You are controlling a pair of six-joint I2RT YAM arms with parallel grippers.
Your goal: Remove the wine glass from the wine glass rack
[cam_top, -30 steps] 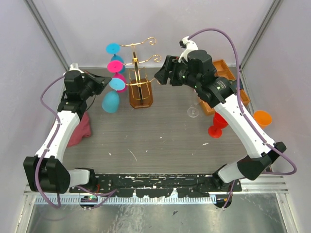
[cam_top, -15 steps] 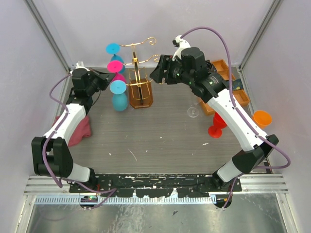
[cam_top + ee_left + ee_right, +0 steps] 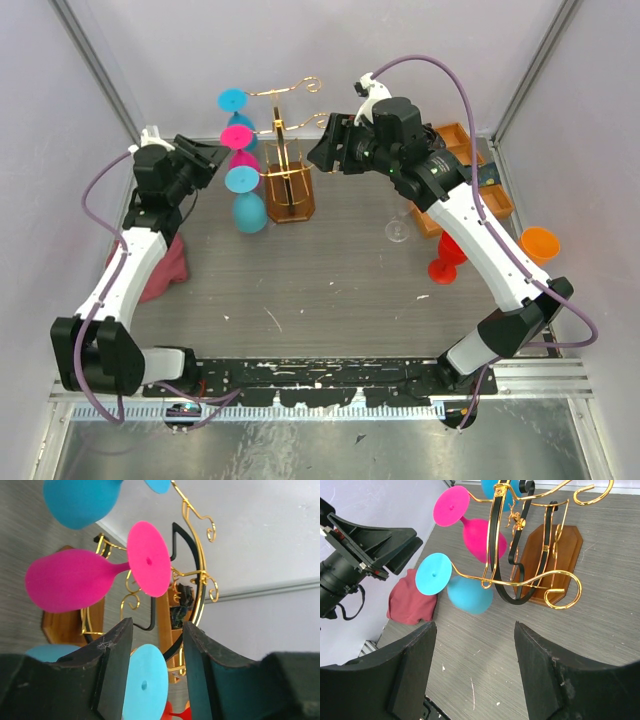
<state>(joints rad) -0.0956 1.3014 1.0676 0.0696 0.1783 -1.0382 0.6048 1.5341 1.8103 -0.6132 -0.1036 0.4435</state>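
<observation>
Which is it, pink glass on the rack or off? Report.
On: the pink wine glass hangs from a gold arm of the wine glass rack, bowl downward.

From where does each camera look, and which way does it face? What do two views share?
Top external: high behind the table's near edge, facing down; shows left arm, right arm, left gripper and right gripper.
Left wrist: on the left arm, facing sideways at the wine glass rack and pink glass; own open gripper below.
Right wrist: on the right arm, facing down at the rack; own open gripper below.
Shared: both wrist views show rack and pink glass, from opposite sides.
</observation>
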